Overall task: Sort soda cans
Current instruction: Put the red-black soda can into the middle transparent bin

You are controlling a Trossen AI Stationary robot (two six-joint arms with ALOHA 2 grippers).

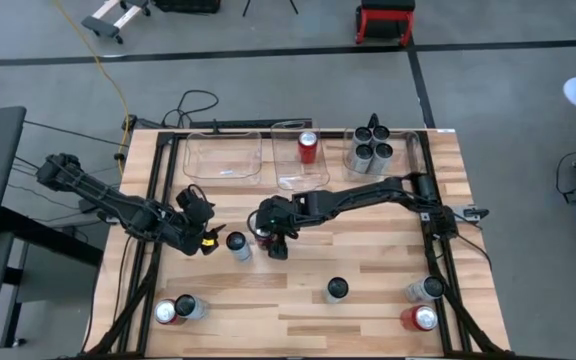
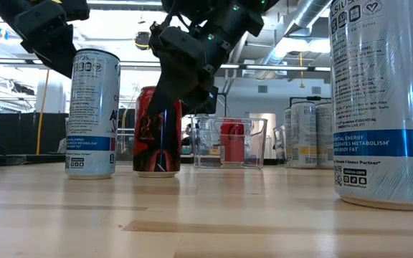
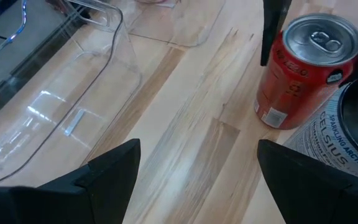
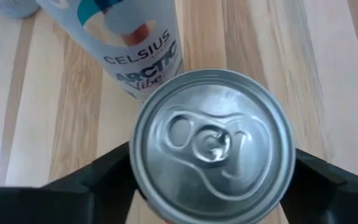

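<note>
red can [image 3: 300, 78], white-blue can [image 2: 92, 115]

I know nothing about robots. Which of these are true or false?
1. The left bin is empty. True.
2. The middle bin holds a silver can. False: it holds a binned red can.
3. The right gripper is at a table red can standing on the table. True.
4. The left gripper holds a can. False: its jaws are open and empty, and a silver can stands beside it.
5. The right bin holds only silver-grey cans. True.
</note>
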